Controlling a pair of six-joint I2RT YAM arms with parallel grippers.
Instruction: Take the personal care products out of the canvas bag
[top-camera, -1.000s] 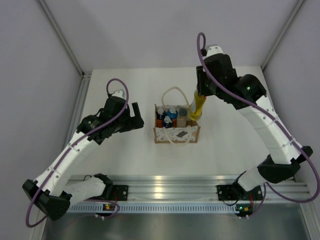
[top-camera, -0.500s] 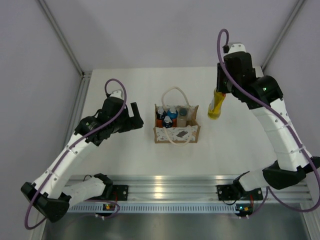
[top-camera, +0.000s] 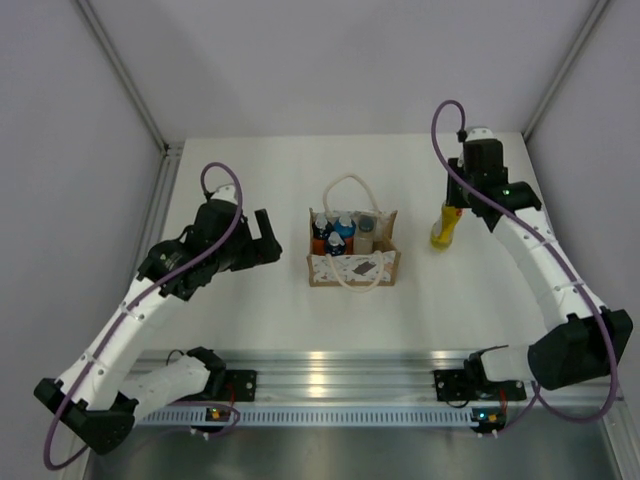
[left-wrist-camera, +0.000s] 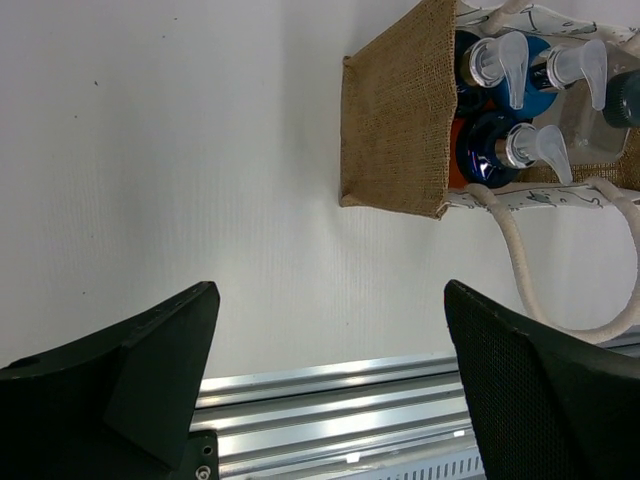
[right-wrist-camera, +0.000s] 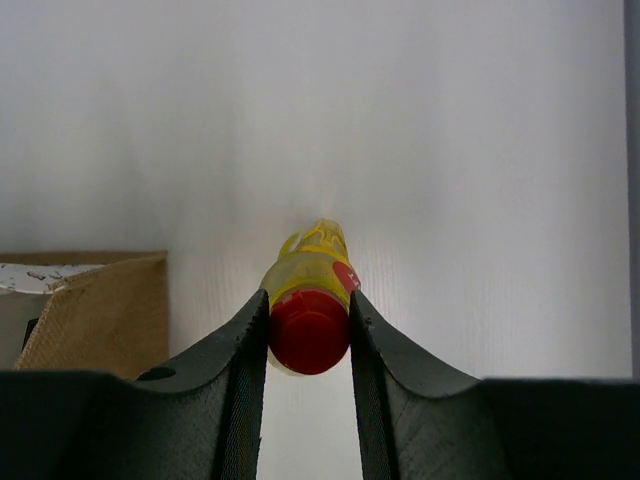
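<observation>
1. Top external view: you see the white table (top-camera: 280, 170) as the largest surface, with an aluminium rail (top-camera: 330, 365) along its near edge.
2. Your left arm (top-camera: 150, 300) reaches in over the left part of the table; your right arm (top-camera: 545, 270) bends over the right part.
3. At mid-table stands the canvas bag (top-camera: 355, 268), upright with its mouth open. One of its rope handles (top-camera: 350, 182) loops over the far side and the other hangs down the patterned front panel.
4. Your left gripper (left-wrist-camera: 330, 300) hovers over bare table left of the bag and apart from it. Its jaws are spread wide and hold nothing.
5. Your right gripper (right-wrist-camera: 308, 300) is right of the bag and well apart from it. Its jaws are clamped on the top of the yellow bottle (top-camera: 443, 225).
6. That yellow bottle is outside the bag and upright, its base at the table surface. You cannot tell whether it actually touches the table.
7. Inside the bag, three orange bottles (top-camera: 333, 232) with blue caps and pale pump heads crowd the left half. The whitish bottle (top-camera: 367, 230) with a dark cap stands beside them on the right.
8. On the right wrist view, the red cap (right-wrist-camera: 308, 335) sits squeezed between the two fingers.
</observation>
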